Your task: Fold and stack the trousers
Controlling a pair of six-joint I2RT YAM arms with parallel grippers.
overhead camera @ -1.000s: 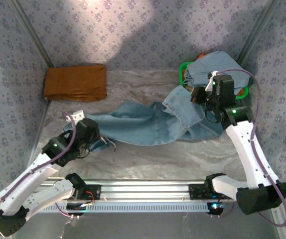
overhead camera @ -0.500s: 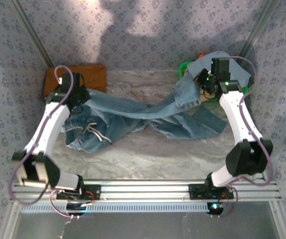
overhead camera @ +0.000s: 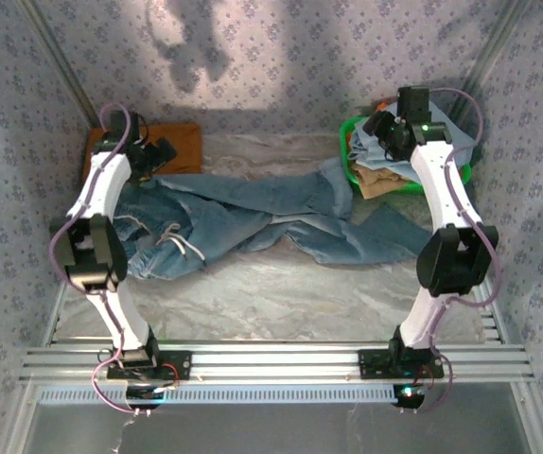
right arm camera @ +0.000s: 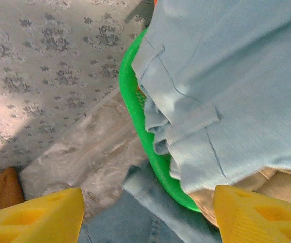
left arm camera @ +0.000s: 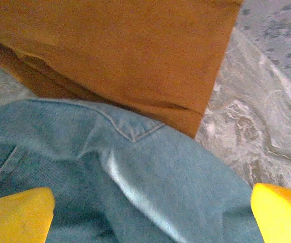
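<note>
The trousers [overhead camera: 253, 213] lie rumpled across the middle of the table [overhead camera: 300, 293], waistband and drawstring bunched toward 9 o'clock, legs trailing to 3 o'clock with one leg crossed over the other. The left fingers [left arm camera: 19, 215] stand wide apart and hold nothing, hovering at 10 o'clock over the denim where it meets the orange-brown garment [left arm camera: 110, 50]. The right fingers [right arm camera: 39, 215] are less widely open and empty at 1 o'clock, above the green basket [right arm camera: 150, 147] and its pale grey-blue garment [right arm camera: 226, 76].

No fold looks begun; the step in hand seems to be laying the jeans out flat. The next move probably calls for both arms to come down and pinch the cloth, one at the waistband and one at a hem, then draw it straight.
</note>
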